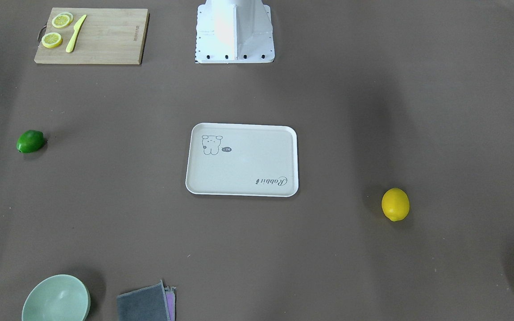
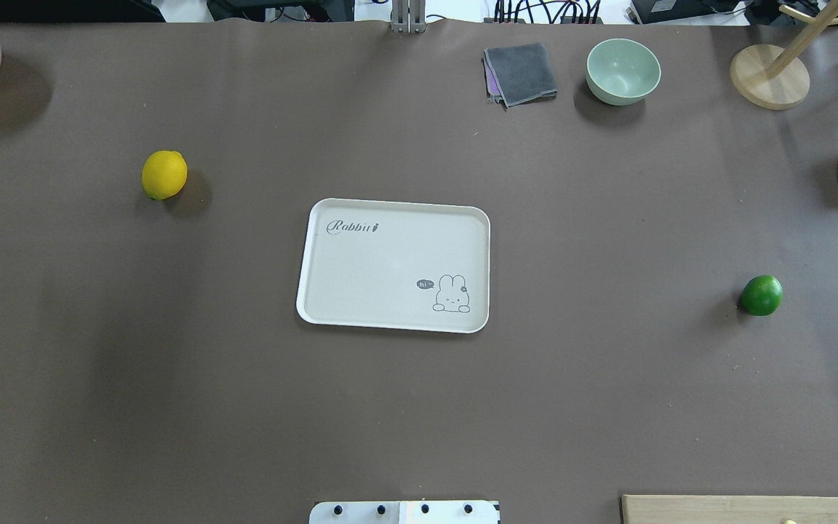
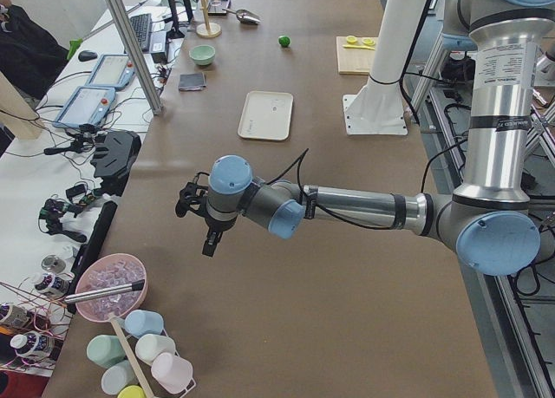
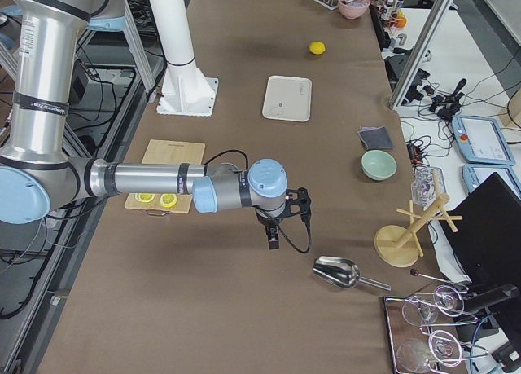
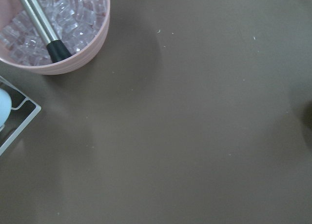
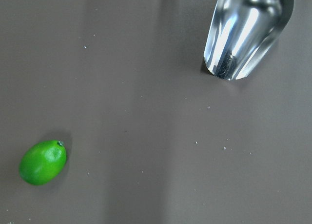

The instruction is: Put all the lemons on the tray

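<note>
The yellow lemon (image 2: 164, 175) lies on the brown table, left of the tray in the overhead view. The green lemon (image 2: 761, 295) lies far to the tray's right; it also shows in the right wrist view (image 6: 43, 162). The cream tray (image 2: 393, 266) with the rabbit drawing sits mid-table with nothing on it. My left gripper (image 3: 195, 212) hovers over the table's left end, near the yellow lemon. My right gripper (image 4: 285, 215) hovers over the right end, near the green lemon. Both grippers show only in the side views, and both are open.
A wooden cutting board (image 1: 105, 40) with lemon slices and a yellow knife lies near the robot base (image 1: 234, 31). A green bowl (image 2: 623, 70), a grey cloth (image 2: 521, 73) and a wooden stand (image 2: 768, 76) line the far edge. A metal scoop (image 6: 248, 31) and a pink ice bowl (image 5: 53, 29) sit at the table's ends.
</note>
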You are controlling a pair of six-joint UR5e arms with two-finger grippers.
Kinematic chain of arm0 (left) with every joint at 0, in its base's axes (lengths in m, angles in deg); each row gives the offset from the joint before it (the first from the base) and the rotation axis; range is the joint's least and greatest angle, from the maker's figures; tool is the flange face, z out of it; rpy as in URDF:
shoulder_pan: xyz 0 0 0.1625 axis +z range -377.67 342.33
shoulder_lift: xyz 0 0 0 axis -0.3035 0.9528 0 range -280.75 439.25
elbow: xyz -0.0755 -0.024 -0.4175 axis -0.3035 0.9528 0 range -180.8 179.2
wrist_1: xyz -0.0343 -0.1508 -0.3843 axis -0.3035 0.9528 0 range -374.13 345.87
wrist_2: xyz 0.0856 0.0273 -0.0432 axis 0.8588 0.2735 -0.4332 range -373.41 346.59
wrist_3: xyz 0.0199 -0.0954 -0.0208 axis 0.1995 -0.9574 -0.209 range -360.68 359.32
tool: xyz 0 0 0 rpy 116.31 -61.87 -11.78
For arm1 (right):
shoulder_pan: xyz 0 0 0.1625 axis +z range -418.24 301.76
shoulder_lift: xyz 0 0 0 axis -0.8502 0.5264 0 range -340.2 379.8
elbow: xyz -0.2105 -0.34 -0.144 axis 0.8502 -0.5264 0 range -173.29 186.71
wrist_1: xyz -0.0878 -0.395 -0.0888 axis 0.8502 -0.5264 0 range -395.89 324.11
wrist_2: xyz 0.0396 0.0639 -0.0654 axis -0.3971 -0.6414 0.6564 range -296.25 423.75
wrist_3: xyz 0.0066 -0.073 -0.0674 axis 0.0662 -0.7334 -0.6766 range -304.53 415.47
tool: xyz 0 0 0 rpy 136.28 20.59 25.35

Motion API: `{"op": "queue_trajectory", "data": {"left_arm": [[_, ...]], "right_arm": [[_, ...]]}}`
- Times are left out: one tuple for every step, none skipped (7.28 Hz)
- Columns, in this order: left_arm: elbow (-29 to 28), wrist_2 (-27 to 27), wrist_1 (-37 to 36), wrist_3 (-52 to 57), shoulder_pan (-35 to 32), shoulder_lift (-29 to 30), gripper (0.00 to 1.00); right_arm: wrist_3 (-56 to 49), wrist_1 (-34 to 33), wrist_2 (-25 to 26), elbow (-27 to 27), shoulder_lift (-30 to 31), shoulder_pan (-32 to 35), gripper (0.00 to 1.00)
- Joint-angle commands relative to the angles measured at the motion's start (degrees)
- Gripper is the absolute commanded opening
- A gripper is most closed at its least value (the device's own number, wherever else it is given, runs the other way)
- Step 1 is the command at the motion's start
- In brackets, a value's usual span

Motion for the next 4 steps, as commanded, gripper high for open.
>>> {"op": "queue_trajectory", "data": {"left_arm": [[0.4, 0.0, 4.2, -0.2, 4.1, 1.9, 0.98], [0.3, 0.3, 5.3, -2.3, 6.2, 3.5, 0.98], [0.7, 0.3, 6.1, -8.6, 8.4, 5.2, 0.98], [0.4, 0.5, 6.8, -11.8, 9.6, 7.1, 0.98]], "right_arm": [[2.7, 3.2, -2.7, -1.5, 0.3, 0.0, 1.00], [3.0, 6.4, -3.2, -2.1, 0.8, 0.0, 1.00], [3.2, 6.8, -3.6, -2.1, 0.9, 0.0, 1.00], [5.0, 6.9, -6.4, -2.1, 0.8, -0.2, 1.00]]}}
